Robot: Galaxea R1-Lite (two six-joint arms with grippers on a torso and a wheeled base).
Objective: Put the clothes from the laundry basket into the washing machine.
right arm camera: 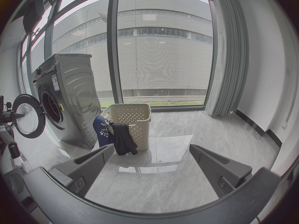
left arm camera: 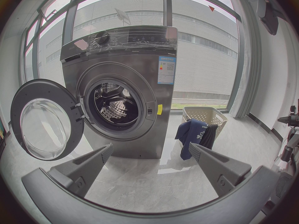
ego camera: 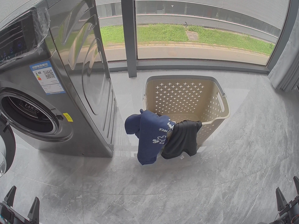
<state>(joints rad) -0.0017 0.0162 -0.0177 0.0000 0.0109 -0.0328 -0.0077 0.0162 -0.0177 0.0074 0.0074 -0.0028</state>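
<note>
A cream laundry basket (ego camera: 215,92) stands on the floor by the window, to the right of the grey washing machine (ego camera: 78,87). Over its near rim hang a navy garment (ego camera: 151,134) and a black garment (ego camera: 183,139). The machine's round door (left arm camera: 45,120) is swung wide and the drum (left arm camera: 113,106) looks bare inside. My left gripper (ego camera: 22,201) sits low at the near left, open and holding nothing. My right gripper (ego camera: 288,190) is low at the near right, also open with nothing in it. Both are well short of the basket (right arm camera: 130,120) and the clothes (right arm camera: 115,136).
A wide stretch of grey tiled floor (ego camera: 149,187) lies between the grippers and the basket. Floor-to-ceiling windows (ego camera: 199,22) run behind it, with a curtain (ego camera: 286,66) at the far right. The open door reaches out to the machine's left.
</note>
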